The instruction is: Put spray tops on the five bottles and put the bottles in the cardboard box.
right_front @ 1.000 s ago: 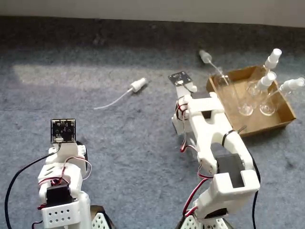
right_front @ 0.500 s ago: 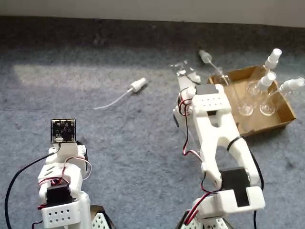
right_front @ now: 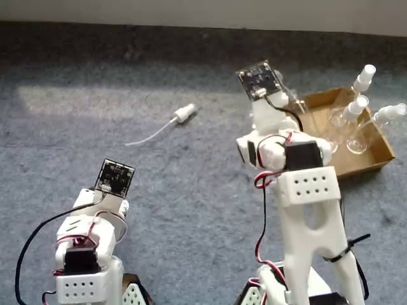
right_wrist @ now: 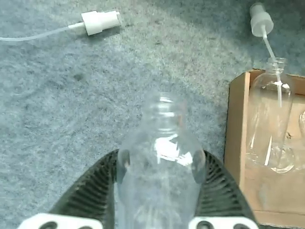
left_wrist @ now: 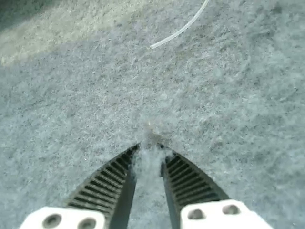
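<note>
My right gripper (right_wrist: 160, 160) is shut on a clear bottle (right_wrist: 159, 138) with an open neck, held above the carpet just beside the cardboard box (right_wrist: 237, 124). One loose spray top (right_wrist: 100, 21) with a long tube lies on the carpet beyond it. A second spray top (right_wrist: 261, 21) lies near the box, its tube reaching the neck of an uncapped bottle (right_wrist: 271, 119) inside. In the high view the box (right_front: 375, 152) holds three bottles with spray tops (right_front: 355, 108). My left gripper (left_wrist: 150, 150) hangs low over bare carpet, fingers nearly together, holding nothing.
Grey carpet covers the table. The loose spray top (right_front: 184, 113) and its tube lie in the middle between the arms. The tube's end (left_wrist: 178, 31) lies ahead of my left gripper. A dark strip runs along the far edge.
My right arm has risen and swung forward toward the box with the bottle. My left arm has shifted forward and to the right a little.
</note>
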Robot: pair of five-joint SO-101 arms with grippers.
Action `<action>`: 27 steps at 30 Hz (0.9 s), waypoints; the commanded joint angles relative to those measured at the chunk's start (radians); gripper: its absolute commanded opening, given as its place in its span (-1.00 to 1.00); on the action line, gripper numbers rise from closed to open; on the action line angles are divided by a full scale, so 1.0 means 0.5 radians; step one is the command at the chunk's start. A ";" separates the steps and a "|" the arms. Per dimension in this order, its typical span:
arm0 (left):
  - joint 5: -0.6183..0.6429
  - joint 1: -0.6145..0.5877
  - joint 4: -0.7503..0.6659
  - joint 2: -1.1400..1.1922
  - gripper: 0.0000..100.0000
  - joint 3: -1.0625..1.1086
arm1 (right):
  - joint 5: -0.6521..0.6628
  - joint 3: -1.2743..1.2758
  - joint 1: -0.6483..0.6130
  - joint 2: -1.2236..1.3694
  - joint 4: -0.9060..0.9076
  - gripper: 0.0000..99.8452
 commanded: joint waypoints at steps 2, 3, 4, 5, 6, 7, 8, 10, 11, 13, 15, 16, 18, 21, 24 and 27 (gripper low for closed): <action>-0.187 0.029 0.362 0.017 -0.99 -0.489 | 0.015 0.094 -0.020 -0.318 0.011 -0.83; -0.239 0.029 0.414 0.020 -0.99 -0.557 | 0.015 0.115 -0.020 -0.358 -0.005 -0.83; -0.301 0.029 0.454 0.038 -0.99 -0.618 | 0.012 0.133 -0.023 -0.404 -0.048 -0.83; -0.344 0.026 0.485 0.081 -0.99 -0.677 | -0.003 0.158 -0.029 -0.443 -0.100 -0.83; -0.374 0.023 0.506 0.149 -0.99 -0.735 | -0.049 0.180 -0.041 -0.480 -0.158 -0.83; -0.381 0.023 0.516 0.244 -0.99 -0.796 | -0.117 0.213 -0.041 -0.505 -0.198 -0.83; -0.381 0.023 0.516 0.354 -0.99 -0.864 | -0.190 0.259 -0.041 -0.526 -0.244 -0.83; -0.377 0.029 0.512 0.621 -0.99 -1.017 | -0.304 0.361 -0.041 -0.560 -0.348 -0.83; -0.377 0.035 0.512 0.753 -0.99 -1.097 | -0.341 0.413 -0.041 -0.569 -0.416 -0.83; -0.377 0.038 0.509 0.996 -0.99 -1.244 | -0.384 0.523 -0.041 -0.572 -0.545 -0.83; -0.377 0.038 0.509 1.223 -0.99 -1.404 | -0.393 0.643 -0.041 -0.572 -0.695 -0.83; -0.377 0.038 0.509 1.333 -0.99 -1.487 | -0.393 0.710 -0.041 -0.572 -0.778 -0.83; -0.377 0.038 0.519 1.536 -0.99 -1.646 | -0.390 0.845 -0.044 -0.575 -0.928 -0.83; -0.377 0.041 0.512 1.791 -0.99 -1.818 | -0.381 1.057 -0.097 -0.575 -1.211 -0.83; -0.381 0.097 0.476 1.966 -0.99 -1.944 | -0.390 1.244 -0.170 -0.569 -1.499 -0.83; -0.420 0.216 0.457 2.058 -0.99 -2.058 | -0.393 1.404 -0.204 -0.560 -1.714 -0.83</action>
